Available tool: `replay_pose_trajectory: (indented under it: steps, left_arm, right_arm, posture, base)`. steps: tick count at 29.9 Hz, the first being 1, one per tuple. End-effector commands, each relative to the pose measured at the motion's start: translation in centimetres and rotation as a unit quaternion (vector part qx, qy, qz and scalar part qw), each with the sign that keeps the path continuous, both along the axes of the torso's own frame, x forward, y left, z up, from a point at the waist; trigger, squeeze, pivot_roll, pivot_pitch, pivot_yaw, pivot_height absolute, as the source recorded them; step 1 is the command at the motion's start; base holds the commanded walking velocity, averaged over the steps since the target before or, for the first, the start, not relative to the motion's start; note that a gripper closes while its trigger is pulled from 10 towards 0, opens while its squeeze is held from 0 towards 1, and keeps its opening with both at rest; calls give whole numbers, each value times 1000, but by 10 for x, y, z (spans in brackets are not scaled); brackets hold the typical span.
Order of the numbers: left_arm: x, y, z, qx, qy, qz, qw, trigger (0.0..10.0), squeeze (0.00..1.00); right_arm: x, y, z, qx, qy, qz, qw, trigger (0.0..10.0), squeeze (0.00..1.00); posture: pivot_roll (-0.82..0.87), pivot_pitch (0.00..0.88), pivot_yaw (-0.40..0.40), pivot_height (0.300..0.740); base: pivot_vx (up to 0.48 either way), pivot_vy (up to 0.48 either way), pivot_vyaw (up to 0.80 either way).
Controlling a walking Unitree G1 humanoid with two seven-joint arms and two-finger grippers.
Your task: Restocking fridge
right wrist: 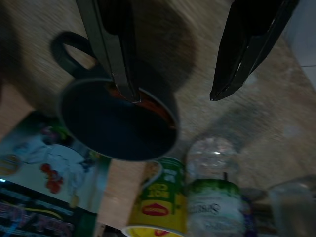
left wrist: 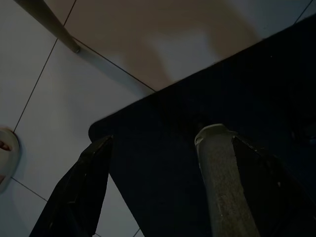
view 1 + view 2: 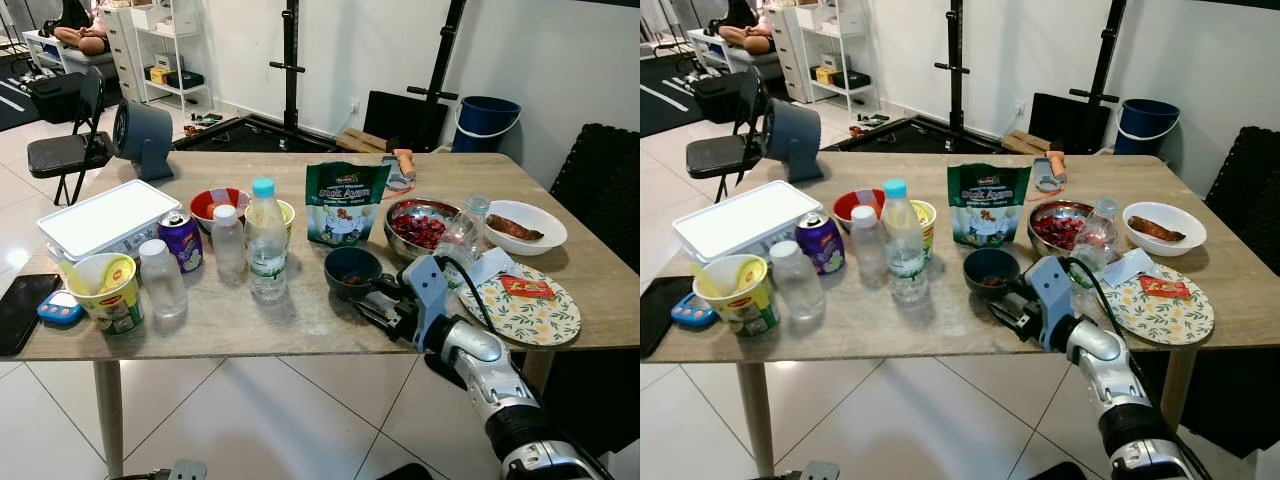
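The dark mug [image 3: 352,271] sits on the table [image 3: 300,322] directly ahead of our right tool [image 3: 378,305], whose fingers are spread, one over its rim. We judge we are approaching the grasp; next we must close squarely on it.

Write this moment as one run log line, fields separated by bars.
task: restocking fridge | right gripper: open, at dark mug on table | left gripper: open, idle well above floor
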State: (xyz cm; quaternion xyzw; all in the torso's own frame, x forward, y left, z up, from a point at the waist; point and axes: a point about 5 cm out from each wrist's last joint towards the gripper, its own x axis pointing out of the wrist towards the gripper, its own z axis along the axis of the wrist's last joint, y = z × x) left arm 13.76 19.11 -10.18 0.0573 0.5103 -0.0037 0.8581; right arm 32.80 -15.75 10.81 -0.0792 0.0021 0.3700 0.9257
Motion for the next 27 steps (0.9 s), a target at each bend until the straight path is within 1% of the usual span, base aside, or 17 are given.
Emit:
replay_pose_trajectory:
  steps: [1, 2, 3, 5, 7, 10, 13, 16, 19, 20, 21, 22, 23, 24, 25, 26, 27]
  left_arm:
    - [-4, 4, -1, 8, 8, -3, 1000, 10000, 0]
    - [-4, 4, -1, 7, 8, -2, 1000, 10000, 0]
    - [-4, 4, -1, 7, 8, -2, 1000, 10000, 0]
    - [-3, 4, -1, 8, 8, -2, 1000, 10000, 0]
    - [-4, 4, -1, 8, 8, -1, 1000, 10000, 0]
    - [-4, 4, -1, 8, 8, -1, 1000, 10000, 0]
    - [-4, 4, -1, 8, 9, -1, 1000, 10000, 0]
    - [-4, 5, -1, 9, 9, -3, 1000, 10000, 0]
    - [-5, 5, -1, 9, 10, -3, 1000, 10000, 0]
    - [-5, 5, -1, 9, 10, -3, 1000, 10000, 0]
    - [-5, 5, -1, 9, 10, -3, 1000, 10000, 0]
    - [-5, 6, -1, 10, 10, -3, 1000, 10000, 0]
    - [-5, 6, -1, 10, 10, -3, 1000, 10000, 0]
    - [-5, 6, -1, 10, 10, -4, 1000, 10000, 0]
    - [-5, 6, -1, 10, 10, -4, 1000, 10000, 0]
    - [-5, 7, -1, 11, 10, -4, 1000, 10000, 0]
    - [-5, 7, -1, 11, 10, -4, 1000, 10000, 0]
  right_arm:
    - [-3, 3, 0, 8, 0, 11, 1000, 10000, 0]
    - [-7, 9, 2, 28, 1, 39, 999, 10000, 0]
    - [-7, 9, 2, 28, 1, 39, 999, 10000, 0]
    - [-9, 12, 4, 44, 1, 55, 997, 10000, 0]
    - [-10, 12, 7, 58, -1, 56, 997, 10000, 0]
    - [-9, 10, 8, 63, -3, 50, 997, 10000, 0]
    - [3, -4, 12, 54, -16, -13, 998, 10000, 0]
    - [11, -16, 12, 20, -17, -67, 997, 10000, 0]
    - [13, -20, 12, 17, -17, -80, 997, 10000, 0]
    - [15, -26, 15, 22, -19, -94, 995, 10000, 0]
    - [15, -26, 15, 22, -19, -94, 995, 10000, 0]
    - [16, -32, 18, 33, -19, -106, 994, 10000, 0]
    - [16, -32, 18, 33, -19, -106, 994, 10000, 0]
    - [17, -38, 20, 38, -21, -118, 992, 10000, 0]
    - [17, -38, 20, 38, -21, -118, 992, 10000, 0]
    - [17, -44, 21, 37, -20, -128, 991, 10000, 0]
    - [17, -44, 21, 37, -20, -128, 991, 10000, 0]
  posture:
    - [-44, 7, -17, 740]
    - [-44, 7, -16, 740]
    - [-44, 7, -16, 740]
    - [-43, 9, -16, 740]
    - [-41, 8, -17, 740]
    - [-41, 8, -17, 740]
    - [-40, 10, -17, 740]
    - [-40, 10, -17, 740]
    - [-38, 9, -18, 740]
    - [-34, 7, -17, 740]
    - [-34, 7, -17, 740]
    - [-35, 7, -16, 740]
    - [-35, 7, -16, 740]
    - [-35, 6, -15, 740]
    - [-35, 6, -15, 740]
    - [-39, 5, -13, 740]
    - [-39, 5, -13, 740]
  base:
    - [0, 0, 0]
    - [0, 0, 0]
    - [0, 0, 0]
    - [0, 0, 0]
    - [0, 0, 0]
    - [0, 0, 0]
    - [0, 0, 0]
    - [0, 0, 0]
    - [0, 0, 0]
    - [0, 0, 0]
    - [0, 0, 0]
    - [0, 0, 0]
    - [0, 0, 0]
    - [0, 0, 0]
    - [0, 0, 0]
    - [0, 0, 0]
    - [0, 0, 0]
